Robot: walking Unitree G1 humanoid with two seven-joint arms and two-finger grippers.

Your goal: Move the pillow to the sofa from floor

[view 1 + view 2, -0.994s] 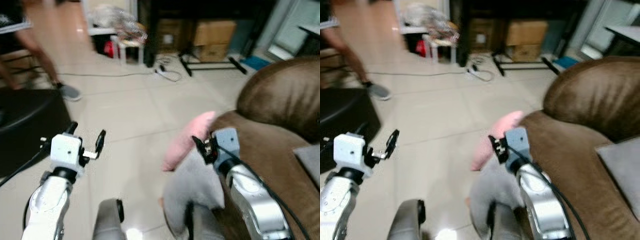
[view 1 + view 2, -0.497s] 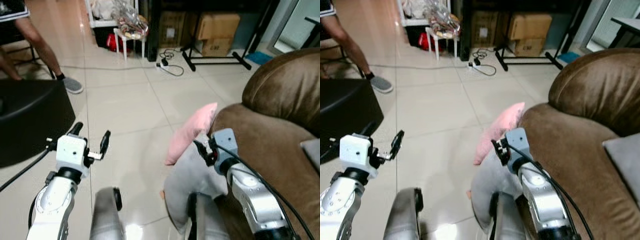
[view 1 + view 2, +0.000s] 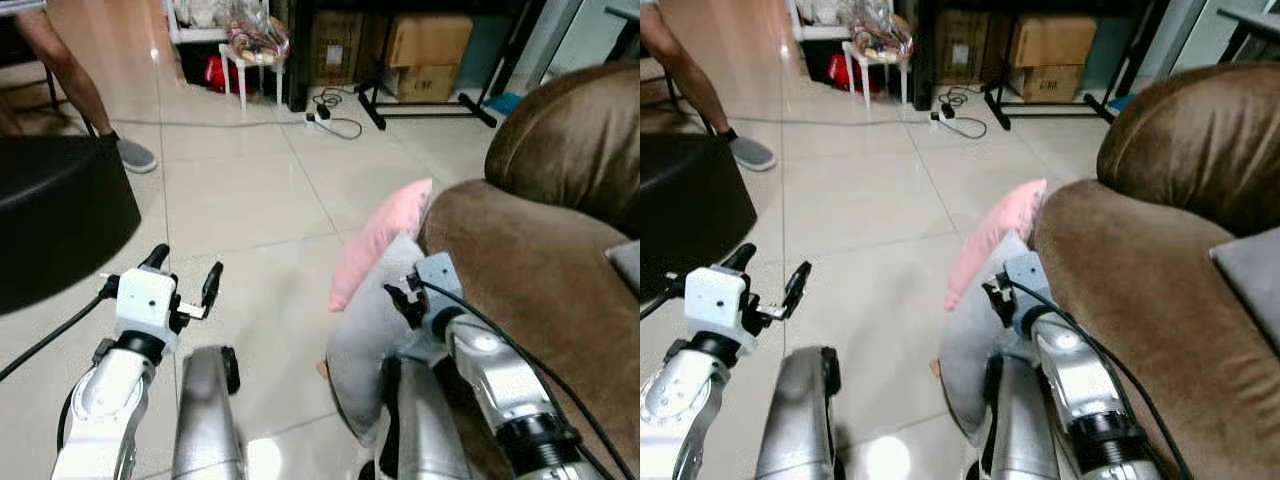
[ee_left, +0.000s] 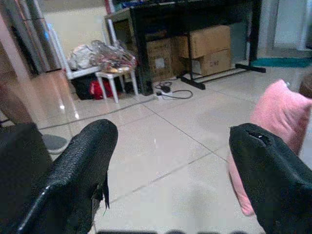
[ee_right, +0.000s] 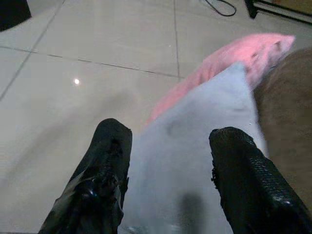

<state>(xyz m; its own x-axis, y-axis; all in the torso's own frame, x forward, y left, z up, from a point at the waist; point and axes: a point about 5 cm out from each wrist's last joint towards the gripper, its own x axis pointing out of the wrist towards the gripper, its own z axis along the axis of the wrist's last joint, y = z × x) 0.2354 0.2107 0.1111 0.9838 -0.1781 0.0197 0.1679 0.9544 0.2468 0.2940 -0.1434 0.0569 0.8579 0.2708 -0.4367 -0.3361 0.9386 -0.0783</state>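
My head views are evenly lit and fairly sharp; overhead light glares on the glossy beige tiled floor (image 3: 260,200) near me. My wrist views look softer, slightly hazy.

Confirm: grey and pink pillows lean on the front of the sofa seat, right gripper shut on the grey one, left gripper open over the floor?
One thing is off: the right gripper is not shut. The right wrist view shows its fingers spread apart over the grey pillow, not gripping it. The rest holds: grey and pink pillow lean against the front of the sofa seat, left gripper open over the floor.
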